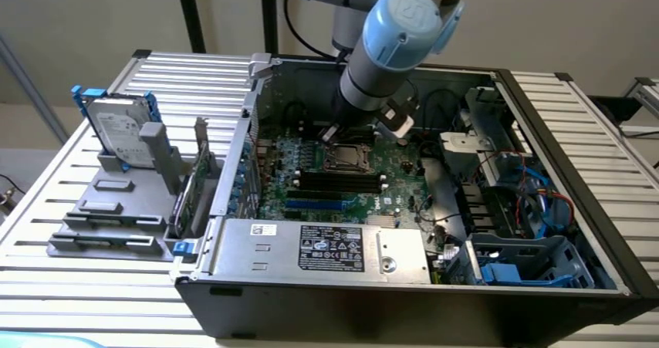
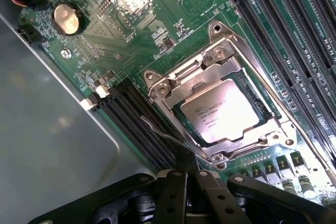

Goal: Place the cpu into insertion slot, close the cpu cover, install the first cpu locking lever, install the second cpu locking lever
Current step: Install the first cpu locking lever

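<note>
— Gripper first: how does it stand?
— Fingers pressed together with nothing visible between them, tips low over the motherboard, just beside a corner of the socket.
— Count the task parts.
— One cpu, seated in the one insertion slot. One cpu cover, down flat and framing the chip. Two levers: a long locking lever lies along the cover's side nearest the memory slots. The other locking lever has its bent end sticking out near the fingertips. I cannot tell whether it touches them.
— Anything in the way?
— From the exterior view the arm hangs behind and above the socket, which stays in view.
— And around?
— One coin battery on the board. One open computer case on a slatted table holds the board, a grey labelled power supply box and blue cables. On the exterior view's left, one grey stand holds one hard drive upright.
</note>
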You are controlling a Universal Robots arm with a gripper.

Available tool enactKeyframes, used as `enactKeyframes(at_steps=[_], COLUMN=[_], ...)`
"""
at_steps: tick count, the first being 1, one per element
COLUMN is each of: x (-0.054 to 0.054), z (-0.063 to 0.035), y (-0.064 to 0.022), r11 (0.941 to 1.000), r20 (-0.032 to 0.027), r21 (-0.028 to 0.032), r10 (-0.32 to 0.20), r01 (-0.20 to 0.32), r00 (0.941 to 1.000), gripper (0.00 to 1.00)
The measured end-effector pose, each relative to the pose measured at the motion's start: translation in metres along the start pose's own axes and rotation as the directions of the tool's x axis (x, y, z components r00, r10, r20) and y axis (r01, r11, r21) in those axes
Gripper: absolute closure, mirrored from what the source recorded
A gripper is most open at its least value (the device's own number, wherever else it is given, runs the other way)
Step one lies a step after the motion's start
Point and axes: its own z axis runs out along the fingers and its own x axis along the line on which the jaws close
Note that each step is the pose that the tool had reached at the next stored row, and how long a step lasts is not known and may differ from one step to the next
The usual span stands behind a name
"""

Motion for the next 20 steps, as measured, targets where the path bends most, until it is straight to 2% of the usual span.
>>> enactKeyframes(at_steps=[3,13,20], x=[0.0004,0.0041,0.008], z=[0.0003,0.0027,0.0023], y=[0.0007,0.0027,0.0065], r11=[1.0,1.0,1.0], r20=[0.0025,0.0055,0.0114], r21=[-0.0018,-0.0043,-0.0061], r10=[0.001,0.001,0.002], r01=[-0.001,-0.001,-0.002], r00=[1.0,1.0,0.9999], gripper=[0.89,0.89,0.89])
